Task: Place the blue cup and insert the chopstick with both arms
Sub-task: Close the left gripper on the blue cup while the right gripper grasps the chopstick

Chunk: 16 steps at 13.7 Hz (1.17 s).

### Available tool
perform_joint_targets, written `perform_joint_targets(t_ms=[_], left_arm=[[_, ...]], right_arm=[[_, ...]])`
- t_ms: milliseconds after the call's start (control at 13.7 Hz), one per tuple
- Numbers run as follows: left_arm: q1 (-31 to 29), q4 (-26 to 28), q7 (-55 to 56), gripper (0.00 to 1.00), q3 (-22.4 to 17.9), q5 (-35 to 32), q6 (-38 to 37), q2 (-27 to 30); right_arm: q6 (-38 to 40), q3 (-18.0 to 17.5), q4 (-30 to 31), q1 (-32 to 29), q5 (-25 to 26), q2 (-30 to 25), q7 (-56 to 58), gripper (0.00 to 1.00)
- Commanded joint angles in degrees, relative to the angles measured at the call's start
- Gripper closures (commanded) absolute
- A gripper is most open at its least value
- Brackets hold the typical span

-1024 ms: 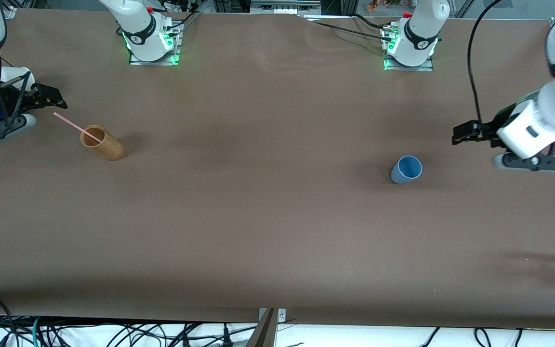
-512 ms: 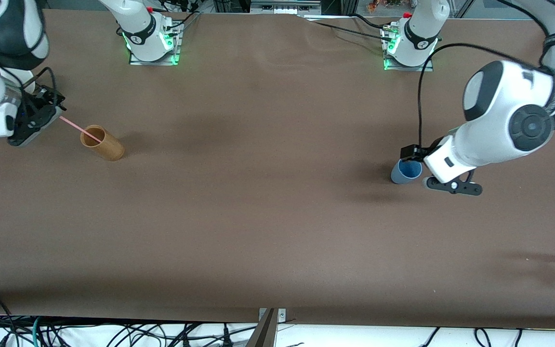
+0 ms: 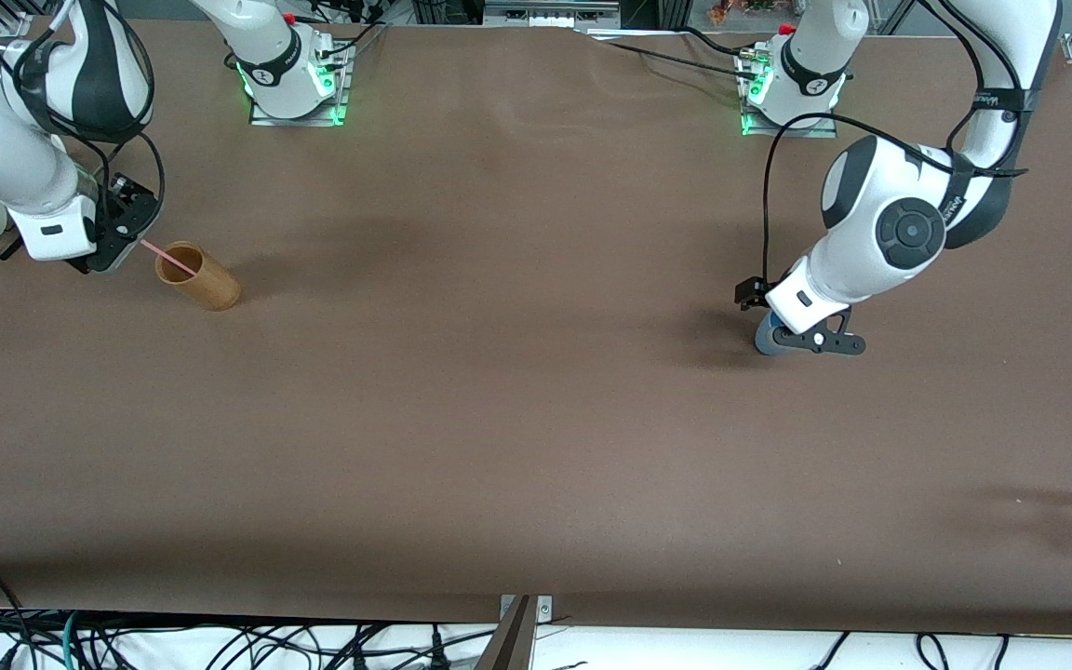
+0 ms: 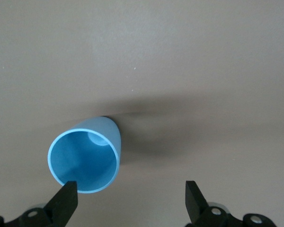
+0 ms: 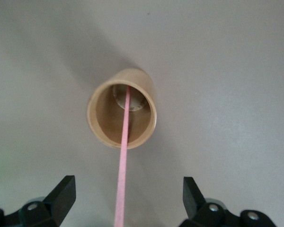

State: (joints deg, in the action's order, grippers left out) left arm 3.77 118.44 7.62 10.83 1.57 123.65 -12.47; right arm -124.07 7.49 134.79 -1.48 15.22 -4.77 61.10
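The brown bench [image 3: 517,391] carries a tan bamboo cylinder [image 3: 198,275] at the right arm's end and the blue cup [image 4: 85,160] upright at the left arm's. The left tool [image 4: 131,198] hangs over the cup, jaws wide, empty; thin, light plastic probably wants a gentle rim pinch. The right tool [image 5: 124,196], wide and empty, straddles the pink chopstick [image 5: 124,161] leaning in the cylinder: stiff, slippery-looking, best taken near its top.
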Motion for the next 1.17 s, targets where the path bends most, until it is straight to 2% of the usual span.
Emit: perform_joint_targets(t_ms=[0,220,512,659,1098], left_arm=[[0.4,6.1,1.3,0.0,0.1,-2.1,5.2,3.5],[0.4,6.7,1.4,0.0,0.1,-2.1,7.7,2.7],[0.4,7.9,4.1,0.0,0.0,-3.0,11.3,1.1],[0.4,7.9,4.2,0.0,0.0,-4.0,12.6,-0.2],[0.4,8.9,5.8,0.0,-0.2,-4.2,15.7,-2.8]], right_arm=[[-4.3,1.5,3.4,-0.5,1.0,-0.6,2.9,0.02],[-7.4,2.5,3.4,-0.5,0.9,1.9,5.0,0.2],[-7.3,3.1,3.4,-0.5,0.8,2.2,5.3,0.46],[-7.0,3.2,3.5,-0.4,0.7,2.0,5.3,0.48],[-6.5,3.1,3.5,-0.4,0.7,1.7,5.3,0.66]])
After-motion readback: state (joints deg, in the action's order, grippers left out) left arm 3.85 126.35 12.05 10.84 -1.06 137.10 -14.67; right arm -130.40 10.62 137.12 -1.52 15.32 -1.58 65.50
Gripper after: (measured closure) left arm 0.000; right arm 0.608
